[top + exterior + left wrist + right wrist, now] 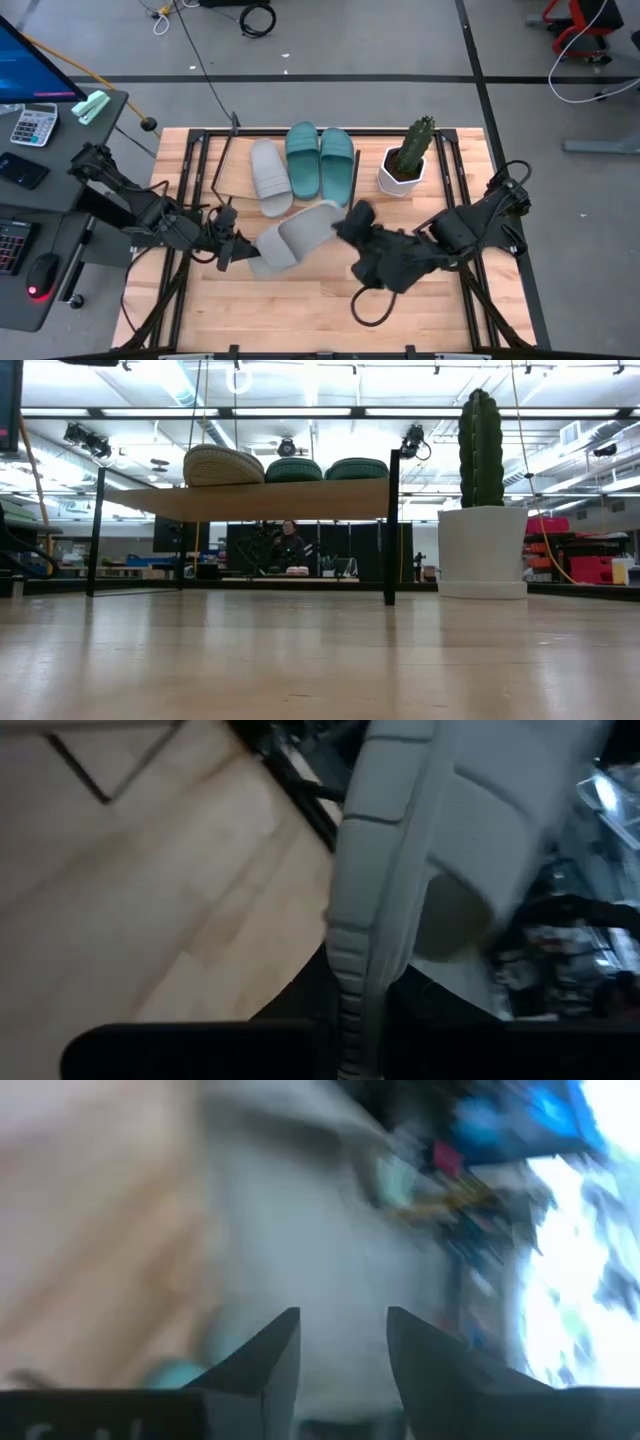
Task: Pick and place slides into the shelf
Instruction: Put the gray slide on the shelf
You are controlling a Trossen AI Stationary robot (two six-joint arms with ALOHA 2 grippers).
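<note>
Seen from above: a light grey rubber slide (293,237) slung between two dark arms over the middle of the wooden bench (300,300). Left gripper (243,251) pinching its toe end, nearer the bench's left edge. Right gripper (345,224) at its heel end, jaws hidden there. Parked on the low wooden-topped shelf (372,140) along the far edge: a second light grey slide (270,177) and two teal-green slides (321,161), with a potted cactus in a white pot (405,160) beside them to the right.

From table height: only the three shelved slides on the plank, cactus alongside, a person seated far behind.

Left wrist: grey ribbed sole edge clamped between closed fingers.

Right wrist: fingers (272,1358) spread, pale grey rubber just beyond the tips, contact unclear.
</note>
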